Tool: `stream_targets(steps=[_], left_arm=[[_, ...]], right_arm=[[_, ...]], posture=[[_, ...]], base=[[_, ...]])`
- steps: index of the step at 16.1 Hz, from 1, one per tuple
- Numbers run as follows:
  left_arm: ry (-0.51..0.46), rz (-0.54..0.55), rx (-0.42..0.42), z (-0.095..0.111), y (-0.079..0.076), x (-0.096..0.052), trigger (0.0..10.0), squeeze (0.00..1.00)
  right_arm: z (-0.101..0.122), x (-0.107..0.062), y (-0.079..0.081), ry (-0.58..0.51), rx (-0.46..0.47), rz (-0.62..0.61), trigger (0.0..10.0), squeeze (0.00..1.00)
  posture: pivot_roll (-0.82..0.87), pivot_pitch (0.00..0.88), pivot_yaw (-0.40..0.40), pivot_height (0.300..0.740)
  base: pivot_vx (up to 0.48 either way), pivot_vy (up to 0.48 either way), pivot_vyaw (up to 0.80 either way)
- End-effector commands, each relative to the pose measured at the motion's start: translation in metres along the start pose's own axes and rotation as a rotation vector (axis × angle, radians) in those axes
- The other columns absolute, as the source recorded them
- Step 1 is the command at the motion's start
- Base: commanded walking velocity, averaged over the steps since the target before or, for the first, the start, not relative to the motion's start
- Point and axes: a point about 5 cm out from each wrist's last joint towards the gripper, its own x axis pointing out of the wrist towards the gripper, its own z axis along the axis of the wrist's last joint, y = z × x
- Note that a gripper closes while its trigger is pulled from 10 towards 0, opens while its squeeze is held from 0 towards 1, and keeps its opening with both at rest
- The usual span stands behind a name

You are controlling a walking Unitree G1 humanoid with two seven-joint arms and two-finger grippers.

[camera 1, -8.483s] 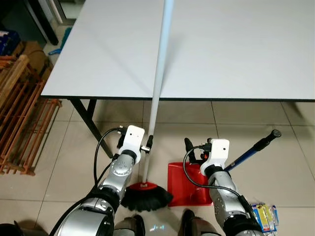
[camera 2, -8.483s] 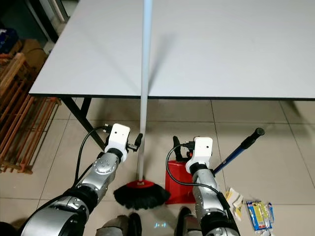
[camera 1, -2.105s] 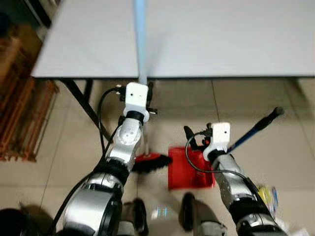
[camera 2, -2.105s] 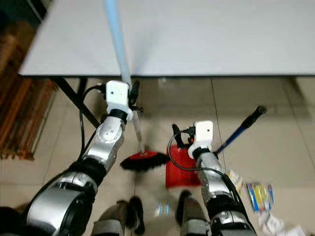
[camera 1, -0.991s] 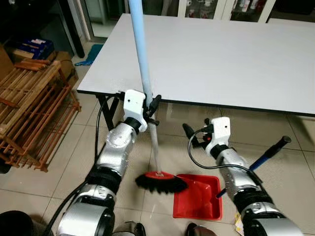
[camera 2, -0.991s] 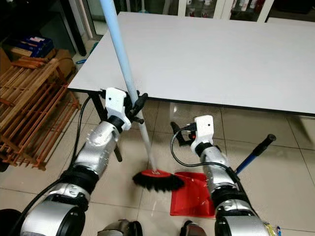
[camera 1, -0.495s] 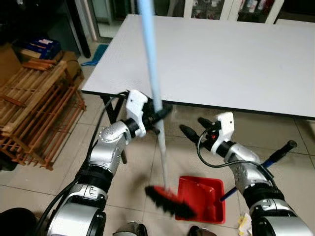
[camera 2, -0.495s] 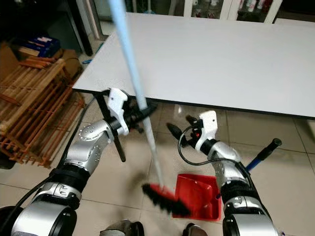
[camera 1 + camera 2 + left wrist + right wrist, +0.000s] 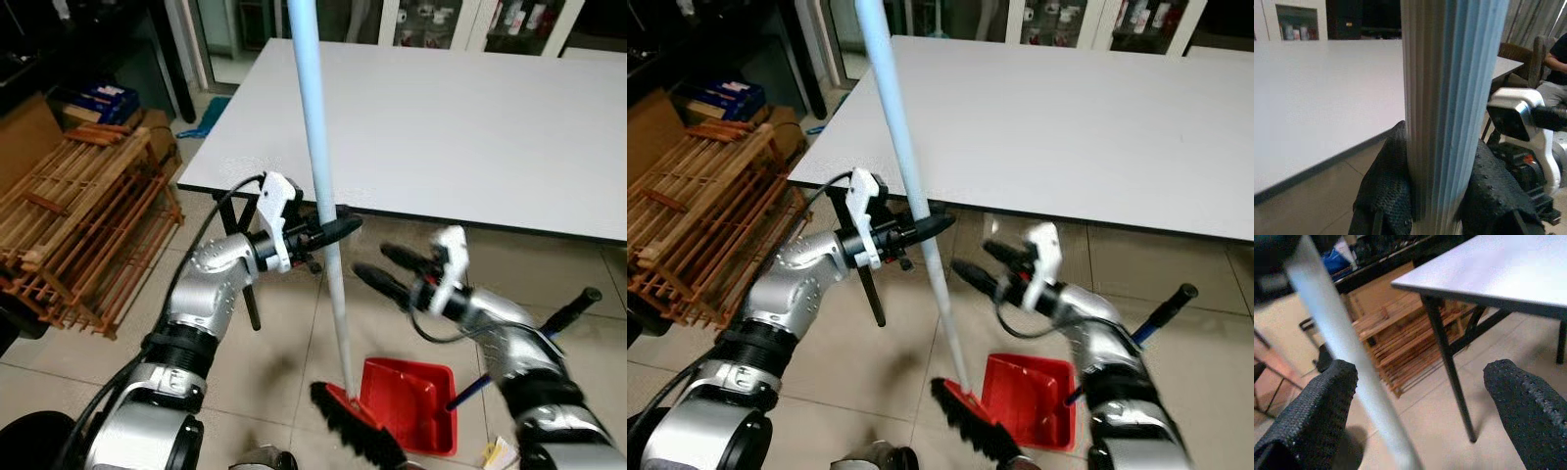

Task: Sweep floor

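The left gripper [image 9: 328, 233] sits in the middle of the left eye view, and its two black fingers [image 9: 1388, 183] are squeezed tight on the pale blue broom handle [image 9: 318, 157]. The handle leans a little, with its top near the upper middle of the frame. The black brush with the red top [image 9: 355, 431] is held up off the floor at the bottom middle, near the front lip of the red dustpan [image 9: 411, 404].

The right gripper [image 9: 377, 271] is just right of the handle, in the middle of the frame. Its fingers [image 9: 1308, 416] are spread wide and hold nothing. The handle runs just beside them. It looks like this hand is reaching in for a second hold on the broom.

To do this step well, the robot should likely close the right hand gently around the handle below the left one. Then it can lower the brush and push it in short strokes toward the dustpan, keeping the bristles flat on the floor so the pan does not slide off.

The floor is beige tile [image 9: 294, 362]. A big white table [image 9: 470, 127] fills the upper right. A wooden rack [image 9: 69, 225] stands at the left. Some small packets [image 9: 495, 452] lie at the bottom right.
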Motion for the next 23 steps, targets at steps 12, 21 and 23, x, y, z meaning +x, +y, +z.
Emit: stream_targets(steps=[12, 21, 23], left_arm=[[0.027, -0.246, -0.191, -0.007, -0.034, 0.003, 10.0, 0.0], [0.013, -0.292, -0.248, -0.011, -0.051, 0.011, 10.0, 0.0], [0.014, -0.293, -0.25, -0.01, -0.051, 0.011, 10.0, 0.0]], right_arm=[[0.005, -0.004, 0.012, -0.002, 0.167, 0.263, 10.0, 0.0], [0.011, 0.016, 0.034, -0.097, 0.218, 0.396, 10.0, 0.0], [0.011, 0.017, 0.036, -0.115, 0.227, 0.406, 10.0, 0.0]], posture=[[0.0, 0.005, 0.05, 0.74], [0.0, 0.06, 0.049, 0.74], [0.0, 0.067, 0.05, 0.74]], base=[[0.0, 0.0, 0.0], [0.0, 0.0, 0.0], [0.0, 0.0, 0.0]])
